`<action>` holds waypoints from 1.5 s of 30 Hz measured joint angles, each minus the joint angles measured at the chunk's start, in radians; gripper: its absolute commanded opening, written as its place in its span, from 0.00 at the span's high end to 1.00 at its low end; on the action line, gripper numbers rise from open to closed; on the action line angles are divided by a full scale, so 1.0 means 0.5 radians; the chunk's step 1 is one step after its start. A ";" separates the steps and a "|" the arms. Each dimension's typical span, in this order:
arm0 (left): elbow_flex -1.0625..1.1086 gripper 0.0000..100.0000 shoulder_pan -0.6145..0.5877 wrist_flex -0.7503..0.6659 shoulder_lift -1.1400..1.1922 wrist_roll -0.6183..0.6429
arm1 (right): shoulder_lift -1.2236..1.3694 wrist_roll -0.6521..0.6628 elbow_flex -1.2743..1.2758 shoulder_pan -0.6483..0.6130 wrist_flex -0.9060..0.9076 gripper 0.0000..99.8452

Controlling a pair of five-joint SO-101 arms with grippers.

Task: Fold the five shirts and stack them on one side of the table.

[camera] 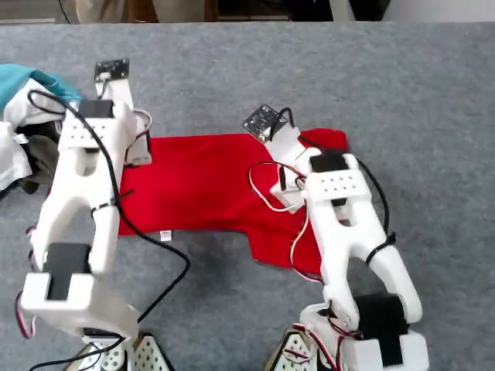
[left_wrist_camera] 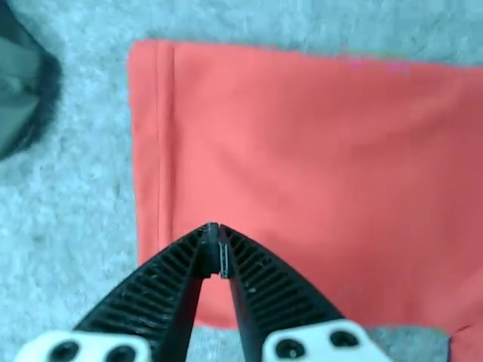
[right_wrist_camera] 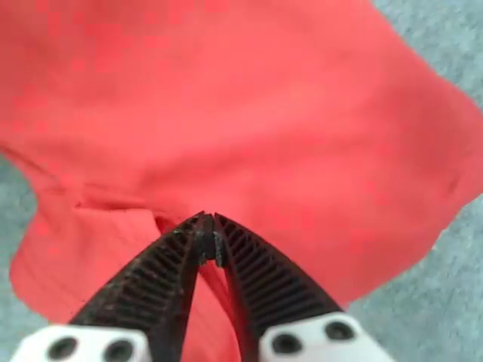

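The red shirt [camera: 201, 182] lies folded in half lengthwise on the table [camera: 433, 93]. A small white tag [camera: 164, 234] on its near edge is unreadable. The left gripper [left_wrist_camera: 213, 243], jaws closed, is over its hemmed end. The right gripper [right_wrist_camera: 205, 235], jaws closed, is over its rumpled end. A clothes pile [camera: 23, 124] lies beyond the hemmed end.

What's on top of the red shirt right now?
The left gripper is over the red shirt near its hem, the right gripper over a crease, both shut. No other clothes lie on it. The cloth right beneath them is visible in the wrist views.
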 measured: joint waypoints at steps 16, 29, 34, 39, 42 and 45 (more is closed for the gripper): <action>0.694 0.98 0.003 -0.052 -0.540 0.000 | 0.463 -0.028 -0.092 -0.101 0.034 1.00; 0.721 0.98 0.003 -0.055 -0.577 0.000 | -0.644 0.028 0.666 -0.279 0.325 1.00; 0.721 0.98 0.003 -0.058 -0.577 0.000 | -0.798 0.178 0.703 -0.239 0.356 1.00; 0.721 0.98 0.003 -0.058 -0.577 0.000 | -0.786 0.187 0.503 -0.074 0.344 1.00; 0.724 0.98 0.003 -0.089 -0.577 0.000 | -0.647 0.193 0.442 -0.077 0.319 1.00; 0.730 0.98 0.003 -0.104 -0.577 0.000 | -0.433 0.193 0.439 -0.129 0.255 1.00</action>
